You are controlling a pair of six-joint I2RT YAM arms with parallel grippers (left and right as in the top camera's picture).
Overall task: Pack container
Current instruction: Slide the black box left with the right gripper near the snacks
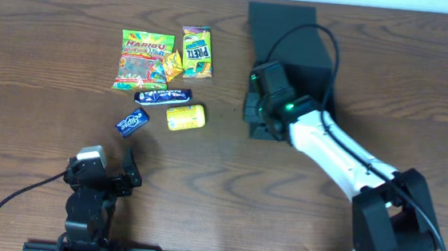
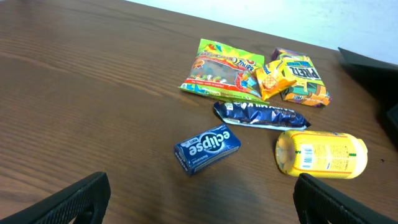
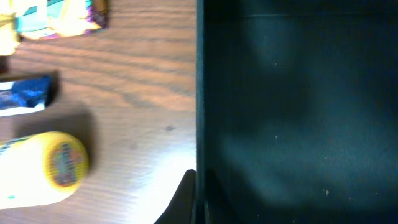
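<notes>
The container (image 1: 286, 30) sat on the desk (image 1: 46, 144), with the snack packets (image 1: 143, 61) all to its left and the yellow tub (image 1: 185, 117) nearest it. The right end effector (image 1: 259, 112) hung at the container's near-left edge, one finger (image 3: 184, 200) just outside the wall; whether it was clenched could not be told. The left end effector (image 2: 202, 186) stood released, well to the container's left. As thin cardboard, the container was probably light, matte enough not to slip, and flexible in the walls. The rim near a corner looked the best hold, since the hinged flap might swing.
</notes>
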